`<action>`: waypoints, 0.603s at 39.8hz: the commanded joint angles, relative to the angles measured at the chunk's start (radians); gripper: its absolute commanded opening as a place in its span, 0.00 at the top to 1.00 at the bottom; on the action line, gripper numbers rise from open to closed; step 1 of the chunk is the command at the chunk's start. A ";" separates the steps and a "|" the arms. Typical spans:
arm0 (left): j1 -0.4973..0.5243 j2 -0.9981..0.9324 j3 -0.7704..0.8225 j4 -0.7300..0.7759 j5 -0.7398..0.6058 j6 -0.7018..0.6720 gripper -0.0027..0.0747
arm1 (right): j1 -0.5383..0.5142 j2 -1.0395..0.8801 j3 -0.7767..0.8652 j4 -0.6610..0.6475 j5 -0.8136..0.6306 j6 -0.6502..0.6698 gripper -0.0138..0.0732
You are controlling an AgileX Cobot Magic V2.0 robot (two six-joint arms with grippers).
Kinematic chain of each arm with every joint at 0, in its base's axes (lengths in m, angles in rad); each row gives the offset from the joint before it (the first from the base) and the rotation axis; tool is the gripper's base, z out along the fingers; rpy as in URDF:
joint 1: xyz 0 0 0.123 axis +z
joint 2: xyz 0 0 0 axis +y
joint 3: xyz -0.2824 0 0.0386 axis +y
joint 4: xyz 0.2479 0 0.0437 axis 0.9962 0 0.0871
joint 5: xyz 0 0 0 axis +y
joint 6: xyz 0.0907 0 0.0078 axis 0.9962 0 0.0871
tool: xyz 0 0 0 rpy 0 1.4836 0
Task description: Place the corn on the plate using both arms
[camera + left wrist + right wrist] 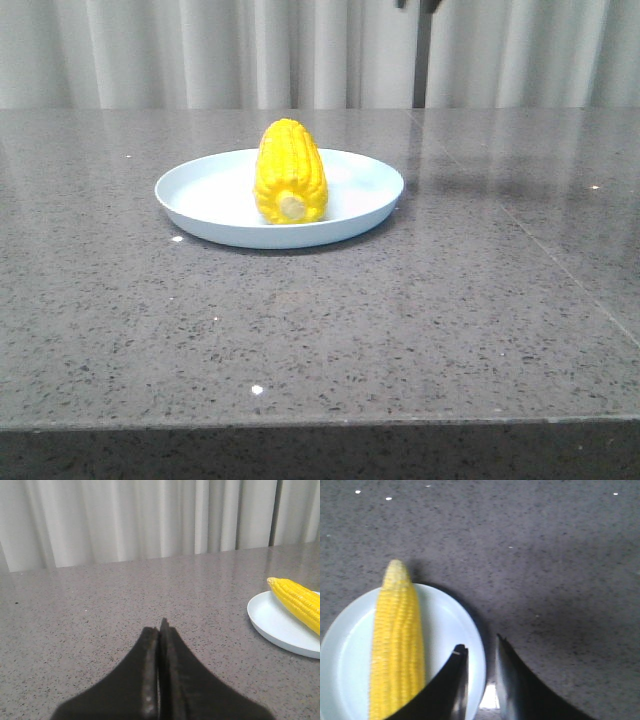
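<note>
The yellow corn (290, 170) lies on the pale-blue plate (200, 190) at the table's middle, its pale stub end toward the front. No gripper holds it. My left gripper (161, 625) is shut and empty, high over bare table, with the plate (280, 625) and corn (300, 602) off to its side. My right gripper (481, 645) is open by a narrow gap and empty, hanging above the plate's rim (445, 625) beside the corn (397, 645). Neither gripper shows clearly in the front view.
The grey speckled stone table (400, 330) runs to a front edge near the camera. White curtains (200, 50) hang behind the far edge. A seam (560, 270) crosses the tabletop on the right.
</note>
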 commanded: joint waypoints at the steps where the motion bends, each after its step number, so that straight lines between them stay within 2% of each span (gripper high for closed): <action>1: 0.001 -0.013 -0.025 -0.005 -0.076 -0.003 0.99 | -0.064 -0.071 -0.032 -0.015 0.016 -0.076 0.69; 5: 0.001 -0.013 -0.025 -0.005 -0.076 -0.003 0.99 | -0.137 -0.097 -0.032 0.033 0.045 -0.156 0.78; 9: 0.001 -0.013 -0.025 -0.005 -0.076 -0.003 0.99 | -0.208 -0.132 -0.026 0.087 0.070 -0.221 0.92; 17: 0.001 -0.013 -0.025 -0.005 -0.076 -0.003 0.99 | -0.335 -0.269 0.103 0.117 0.043 -0.313 0.91; 24: 0.001 -0.013 -0.025 -0.005 -0.076 -0.003 0.99 | -0.363 -0.455 0.333 0.116 -0.042 -0.372 0.91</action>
